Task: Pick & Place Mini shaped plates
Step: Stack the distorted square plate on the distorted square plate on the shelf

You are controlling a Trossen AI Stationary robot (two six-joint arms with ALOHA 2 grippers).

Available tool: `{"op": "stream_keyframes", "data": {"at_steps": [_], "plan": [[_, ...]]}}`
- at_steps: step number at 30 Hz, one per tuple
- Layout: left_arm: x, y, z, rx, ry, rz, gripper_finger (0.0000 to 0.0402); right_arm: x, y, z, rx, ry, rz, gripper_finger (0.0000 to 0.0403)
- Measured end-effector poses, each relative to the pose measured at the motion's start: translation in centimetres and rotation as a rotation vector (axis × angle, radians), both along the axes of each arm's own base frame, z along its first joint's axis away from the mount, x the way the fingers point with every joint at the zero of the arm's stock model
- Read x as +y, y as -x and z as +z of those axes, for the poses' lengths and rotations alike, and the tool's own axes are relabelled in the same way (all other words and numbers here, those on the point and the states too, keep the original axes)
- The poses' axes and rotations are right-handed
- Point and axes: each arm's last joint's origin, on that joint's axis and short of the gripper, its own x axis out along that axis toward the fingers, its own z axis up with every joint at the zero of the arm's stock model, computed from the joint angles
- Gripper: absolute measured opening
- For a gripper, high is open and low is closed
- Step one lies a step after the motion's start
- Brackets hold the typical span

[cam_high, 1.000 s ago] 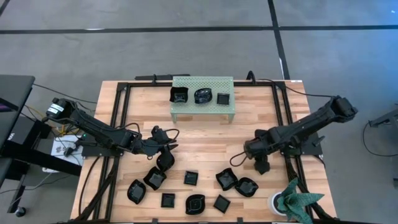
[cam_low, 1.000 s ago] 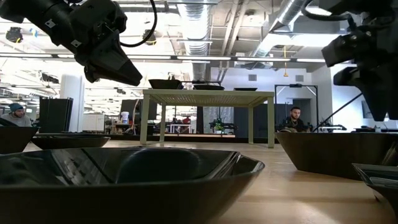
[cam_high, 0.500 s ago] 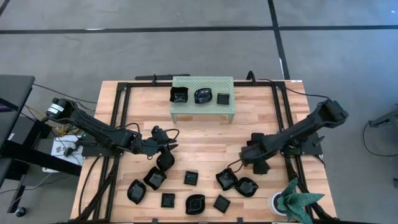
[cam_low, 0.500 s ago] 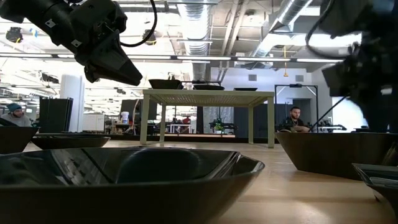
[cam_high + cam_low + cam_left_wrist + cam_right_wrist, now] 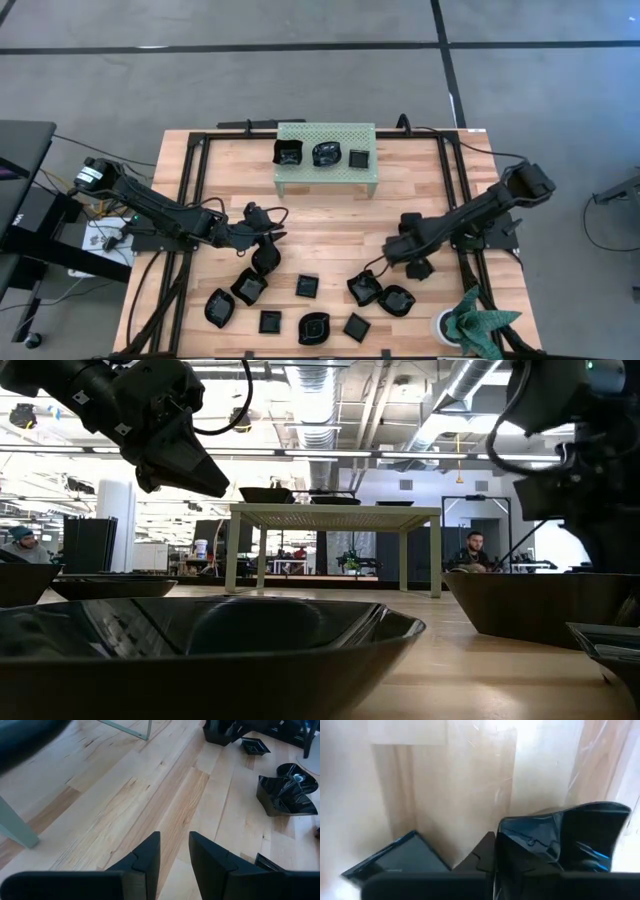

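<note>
High view: over 1 s the right pincer (image 5: 383,268) has dropped toward the wavy plate (image 5: 363,288) under the right arm, so a pick looks imminent. 3 plates (image 5: 325,154) sit on the green rack (image 5: 327,133). The left pincer (image 5: 262,247) has not moved.

Low view: near plates (image 5: 200,650) crowd the desk (image 5: 470,660).

Left wrist view: fingers (image 5: 145,857) slightly apart, empty.

Right wrist view: a plate (image 5: 560,840) sits against the fingers; grip undetermined. A neighbouring square plate (image 5: 395,857) may obstruct.
</note>
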Motion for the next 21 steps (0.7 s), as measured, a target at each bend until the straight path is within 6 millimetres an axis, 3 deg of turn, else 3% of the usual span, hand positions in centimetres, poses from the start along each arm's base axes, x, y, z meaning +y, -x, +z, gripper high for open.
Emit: {"op": "stream_keyframes", "data": {"at_steps": [6, 13, 17, 21], "plan": [[-0.1, -0.3, 0.5, -0.058, 0.023, 0.000, 0.0104, 0.4, -0.8, 3.5, -0.107, -0.066, 0.057, 0.0003], [-0.7, -1.3, 2.7, -0.242, -0.128, -0.167, 0.0104, 0.9, -3.3, 8.5, -0.457, -0.068, 0.436, 0.0003], [-1.0, -1.6, 3.7, -0.324, -0.211, -0.282, 0.0104, 1.0, -5.1, 9.2, -0.612, -0.164, 0.678, 0.0002], [-1.1, -1.7, 3.7, -0.334, -0.214, -0.294, 0.0104, 0.6, -7.0, 8.5, -0.681, -0.146, 0.754, 0.0001]]}}
